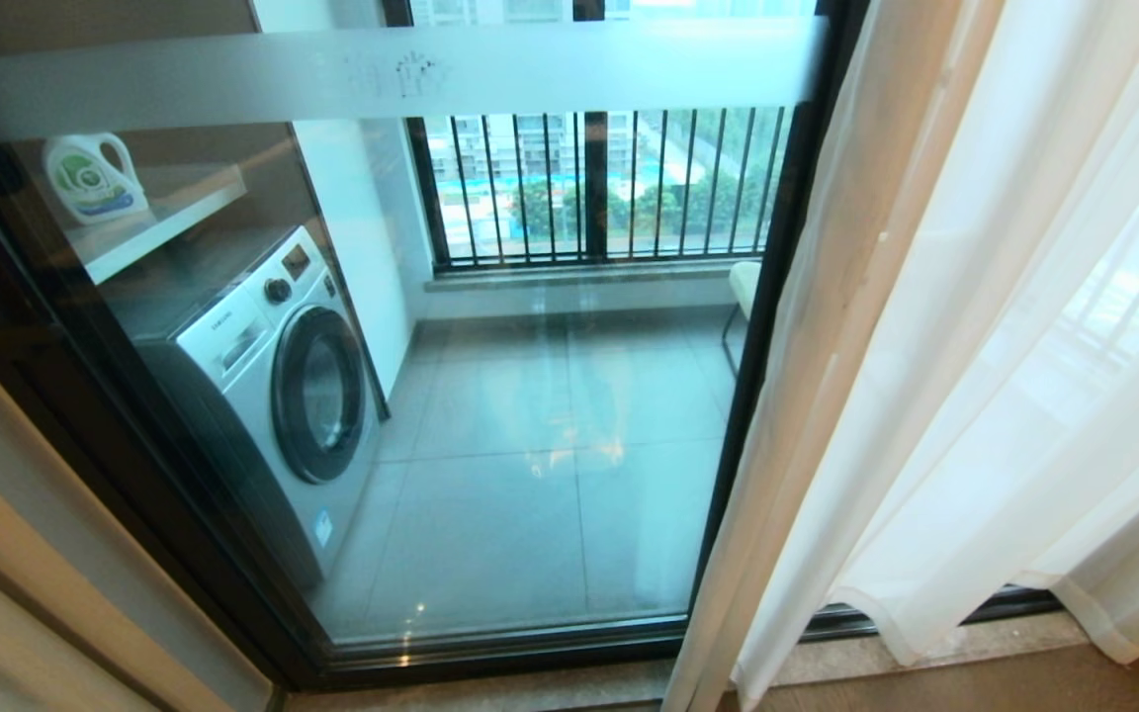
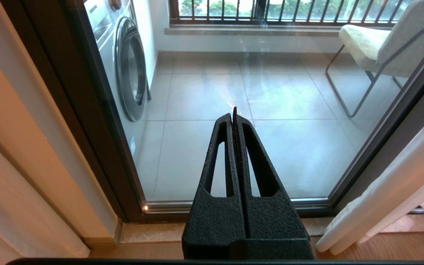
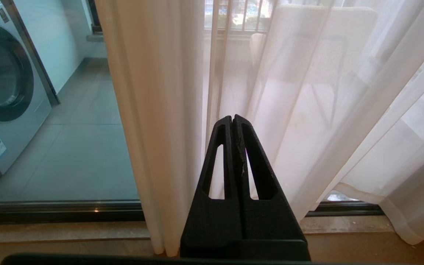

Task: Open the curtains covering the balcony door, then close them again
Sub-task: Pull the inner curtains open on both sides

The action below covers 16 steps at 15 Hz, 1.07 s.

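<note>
While the sheer white floor-length curtains (image 1: 975,396) hang gathered over the right half of the tall dark-framed glass balcony door (image 1: 490,396), its left pane bare, both arms sit parked. The left gripper (image 2: 235,116) and right gripper (image 3: 232,119) are pressed together, holding nothing. To draw them well, I judge 1 gripper should part and pinch the leading hem near the right gripper.

washing machine (image 1: 273,396), grey tiled floor (image 1: 530,475), chair (image 2: 374,48)
</note>
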{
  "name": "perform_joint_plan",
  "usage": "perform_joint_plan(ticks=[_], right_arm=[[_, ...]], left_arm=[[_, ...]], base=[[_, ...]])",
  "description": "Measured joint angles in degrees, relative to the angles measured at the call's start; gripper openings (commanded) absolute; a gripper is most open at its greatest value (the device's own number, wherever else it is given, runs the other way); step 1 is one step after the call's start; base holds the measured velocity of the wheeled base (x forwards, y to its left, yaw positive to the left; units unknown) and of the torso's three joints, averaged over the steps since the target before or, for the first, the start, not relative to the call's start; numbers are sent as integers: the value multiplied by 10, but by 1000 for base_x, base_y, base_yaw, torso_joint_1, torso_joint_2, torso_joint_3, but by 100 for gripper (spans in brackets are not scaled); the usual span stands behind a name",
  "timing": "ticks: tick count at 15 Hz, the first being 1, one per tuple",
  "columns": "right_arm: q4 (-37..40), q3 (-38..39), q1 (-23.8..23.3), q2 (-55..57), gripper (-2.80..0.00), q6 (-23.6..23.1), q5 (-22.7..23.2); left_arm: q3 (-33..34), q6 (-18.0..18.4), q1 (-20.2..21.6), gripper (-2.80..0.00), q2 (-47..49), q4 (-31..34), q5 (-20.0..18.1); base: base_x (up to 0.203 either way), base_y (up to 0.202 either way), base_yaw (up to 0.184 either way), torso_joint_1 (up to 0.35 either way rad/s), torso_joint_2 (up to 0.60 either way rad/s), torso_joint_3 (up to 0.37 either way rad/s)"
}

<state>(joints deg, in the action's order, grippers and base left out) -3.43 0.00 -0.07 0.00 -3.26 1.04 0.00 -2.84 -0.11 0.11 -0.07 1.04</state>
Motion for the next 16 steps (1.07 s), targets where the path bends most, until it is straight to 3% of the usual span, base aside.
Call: perform_joint_plan(ticks=[3,6,8,12,16], right_arm=[[0,0,0,0,-280,-4,0],[0,0,0,0,-280,-53,2],[4,-5,0,2,-280,-62,15],[-14,-82,5,82,-280,-61,107],[-75,-191,50,249,-280,-63,176]], left_arm=[[0,0,0,-280,0,0,0],[0,-1,0,-280,0,0,0],[0,0,0,-280,0,0,0],[0,0,0,-280,0,0,0],[0,-1,0,-280,0,0,0]], base=[[0,0,0,0,0,0],[0,0,0,0,0,0],[0,0,0,0,0,0],[0,0,0,0,0,0],[0,0,0,0,0,0]])
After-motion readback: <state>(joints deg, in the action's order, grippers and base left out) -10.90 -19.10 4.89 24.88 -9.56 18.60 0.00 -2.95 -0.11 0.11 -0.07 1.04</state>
